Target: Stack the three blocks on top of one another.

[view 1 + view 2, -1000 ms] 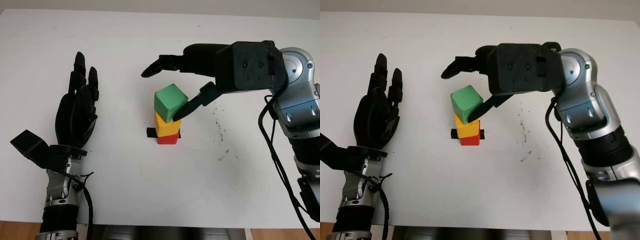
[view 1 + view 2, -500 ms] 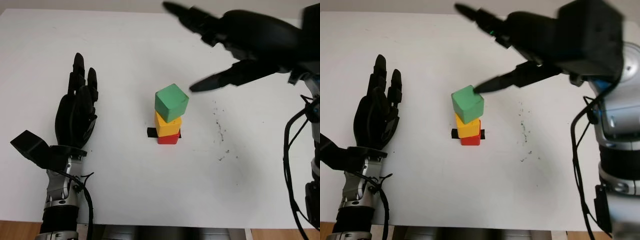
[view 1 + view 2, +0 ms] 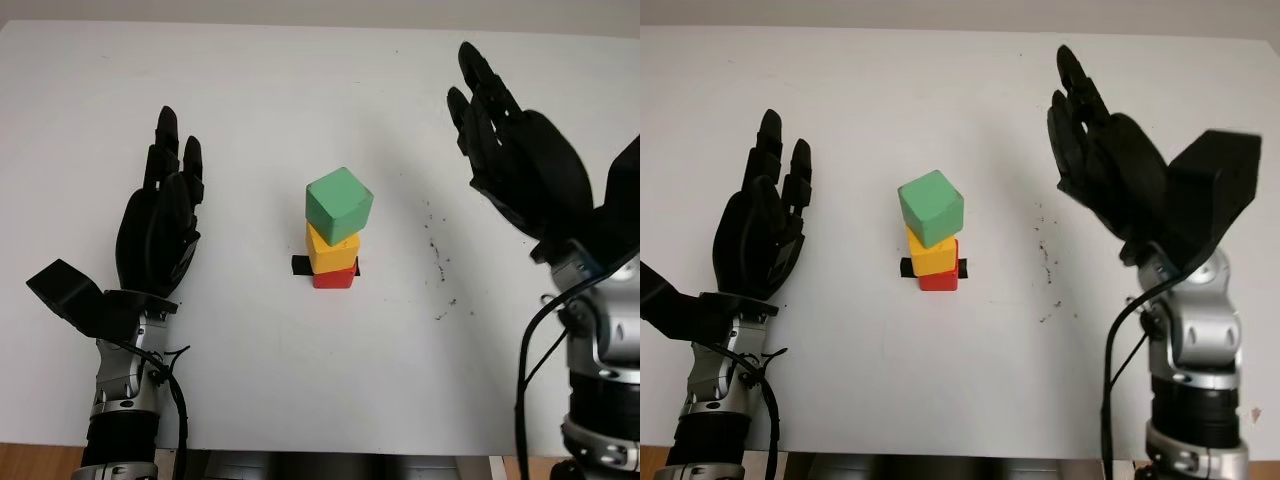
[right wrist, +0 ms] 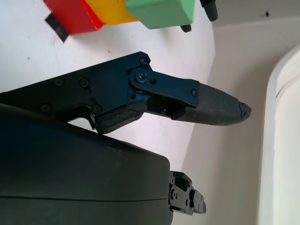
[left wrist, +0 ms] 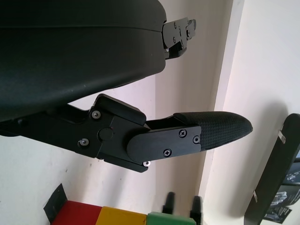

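A tower of three blocks stands mid-table: a red block (image 3: 335,277) at the bottom, a yellow block (image 3: 332,248) on it, and a green block (image 3: 340,204) on top, turned a little askew. The red block sits on a black tape mark (image 3: 300,265). My right hand (image 3: 515,160) is open, raised to the right of the tower and well apart from it. My left hand (image 3: 160,225) is open at the left side of the table, palm toward the tower. The wrist views catch the stack too: red block (image 4: 70,14), yellow block (image 5: 119,217), green block (image 4: 159,11).
The white table (image 3: 300,380) has dark scuff marks (image 3: 437,262) right of the tower. Its front edge runs along the bottom of the head views. Open tabletop lies on both sides of the tower between the hands.
My right hand has let go of the green block, lifted off it and drawn back to the right, turning upright. The green block stays on the yellow one. The left hand barely moved.
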### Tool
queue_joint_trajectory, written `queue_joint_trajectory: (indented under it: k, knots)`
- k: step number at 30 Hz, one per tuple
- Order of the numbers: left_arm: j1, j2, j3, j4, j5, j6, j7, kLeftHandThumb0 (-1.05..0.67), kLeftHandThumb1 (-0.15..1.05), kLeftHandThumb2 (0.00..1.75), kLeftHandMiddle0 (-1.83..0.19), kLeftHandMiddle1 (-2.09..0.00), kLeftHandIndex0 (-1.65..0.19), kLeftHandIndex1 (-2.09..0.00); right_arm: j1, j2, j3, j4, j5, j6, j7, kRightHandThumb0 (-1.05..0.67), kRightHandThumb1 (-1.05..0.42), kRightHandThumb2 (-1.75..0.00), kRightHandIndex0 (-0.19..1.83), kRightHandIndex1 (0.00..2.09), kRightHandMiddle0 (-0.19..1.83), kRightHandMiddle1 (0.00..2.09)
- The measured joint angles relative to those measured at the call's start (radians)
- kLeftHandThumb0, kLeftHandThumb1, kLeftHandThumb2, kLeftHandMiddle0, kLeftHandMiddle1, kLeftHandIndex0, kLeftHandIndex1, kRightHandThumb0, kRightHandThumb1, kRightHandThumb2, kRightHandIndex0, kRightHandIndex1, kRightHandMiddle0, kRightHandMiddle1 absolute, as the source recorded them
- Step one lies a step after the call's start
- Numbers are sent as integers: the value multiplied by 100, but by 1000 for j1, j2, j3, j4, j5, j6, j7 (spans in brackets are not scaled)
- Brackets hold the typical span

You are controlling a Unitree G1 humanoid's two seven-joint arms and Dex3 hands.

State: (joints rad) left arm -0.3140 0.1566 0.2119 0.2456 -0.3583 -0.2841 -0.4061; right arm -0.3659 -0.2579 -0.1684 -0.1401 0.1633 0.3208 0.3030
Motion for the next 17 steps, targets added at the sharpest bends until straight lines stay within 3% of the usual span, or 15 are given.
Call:
queue_joint_trajectory:
  k: [11,17]
  knots:
    - [-48,-8,-5,81,-2,-8,-24,-83,105,58,19,0,19,0,51,183,68,198,-21,-236,-137,-85,-105,-85,-19,0,-19,0]
    - [-59,-8,-3,103,-2,-16,-42,-85,105,57,19,0,19,0,59,209,76,224,-21,-284,-157,-87,-105,-84,-19,0,-19,0]
